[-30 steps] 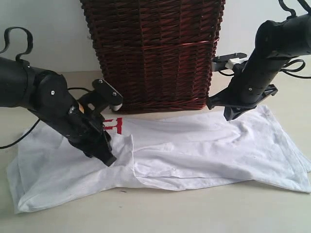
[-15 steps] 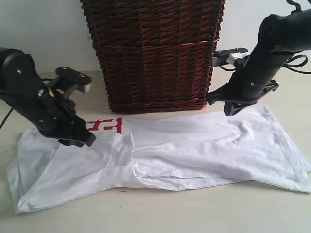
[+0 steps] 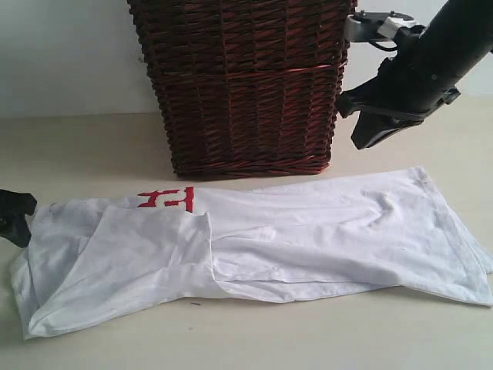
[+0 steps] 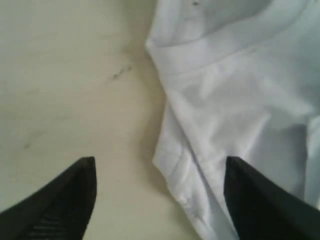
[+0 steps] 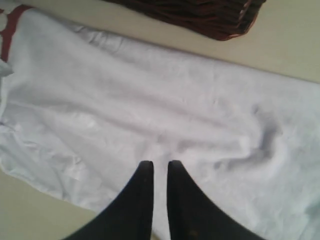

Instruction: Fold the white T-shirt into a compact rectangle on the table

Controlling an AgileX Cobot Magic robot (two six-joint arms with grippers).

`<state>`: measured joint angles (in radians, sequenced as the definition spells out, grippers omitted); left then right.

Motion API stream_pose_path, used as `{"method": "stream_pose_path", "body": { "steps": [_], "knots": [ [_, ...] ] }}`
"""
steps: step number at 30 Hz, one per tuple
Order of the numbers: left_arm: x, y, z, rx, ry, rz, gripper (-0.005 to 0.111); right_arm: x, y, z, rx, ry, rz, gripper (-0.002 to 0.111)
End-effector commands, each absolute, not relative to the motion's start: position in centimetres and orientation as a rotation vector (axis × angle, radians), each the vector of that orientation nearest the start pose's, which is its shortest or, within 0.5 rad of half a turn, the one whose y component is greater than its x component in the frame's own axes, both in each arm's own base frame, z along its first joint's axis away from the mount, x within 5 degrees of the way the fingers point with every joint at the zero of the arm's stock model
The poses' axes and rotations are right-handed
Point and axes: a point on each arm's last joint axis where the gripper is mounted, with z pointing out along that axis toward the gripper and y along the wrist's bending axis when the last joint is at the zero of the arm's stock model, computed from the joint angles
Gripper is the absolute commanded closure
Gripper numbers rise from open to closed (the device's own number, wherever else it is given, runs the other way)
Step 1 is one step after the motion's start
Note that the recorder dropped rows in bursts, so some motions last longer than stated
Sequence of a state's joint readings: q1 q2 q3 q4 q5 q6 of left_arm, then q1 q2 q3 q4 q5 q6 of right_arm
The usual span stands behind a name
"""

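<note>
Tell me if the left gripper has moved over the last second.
Yes. The left gripper has pulled back leftward, away from the wicker basket, off the white T-shirt to the exterior view's left edge.

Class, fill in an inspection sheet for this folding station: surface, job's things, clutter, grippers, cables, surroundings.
Surface: table, pale beige, smooth.
Job's things: white T-shirt lies in a long, creased band, partly folded; red lettering shows at its far edge.
Clutter: wicker basket stands behind the shirt.
Grippers: left gripper open over the shirt's edge, holding nothing; right gripper shut, raised above the shirt, empty.
Cables: short dark cable at the right arm's wrist.
Surroundings: plain pale wall behind.
</note>
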<state>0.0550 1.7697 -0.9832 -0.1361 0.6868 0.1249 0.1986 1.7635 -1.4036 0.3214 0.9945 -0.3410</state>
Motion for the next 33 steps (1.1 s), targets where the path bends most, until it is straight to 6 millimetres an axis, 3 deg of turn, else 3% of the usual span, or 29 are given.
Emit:
{"method": "stream_pose_path", "body": {
  "steps": [1,4,10,17,27,33],
  "knots": [
    [31.9,2.4,14.5,-0.153,2.935,-0.328,0.037,34.0,9.7,28.7,-0.597,2.685,0.441,0.095],
    [32.2,2.5,13.3,-0.142,2.931,-0.420,0.037,32.9,10.0,30.2,-0.614,2.613,0.511,0.095],
    [33.0,2.7,11.7,-0.134,2.969,-0.419,0.037,29.3,9.7,33.5,-0.622,2.520,0.566,0.096],
    [33.3,2.8,9.7,-0.168,2.993,-0.422,0.037,21.9,8.6,37.1,-0.584,2.252,0.603,0.105],
    [32.4,0.6,8.5,-0.079,3.093,-0.672,0.039,12.8,7.0,37.1,-0.563,2.040,0.606,0.107],
    [32.6,-1.3,8.2,0.035,3.094,-0.655,0.056,6.8,5.8,37.6,-0.597,1.872,0.570,0.107]
  ]
}}
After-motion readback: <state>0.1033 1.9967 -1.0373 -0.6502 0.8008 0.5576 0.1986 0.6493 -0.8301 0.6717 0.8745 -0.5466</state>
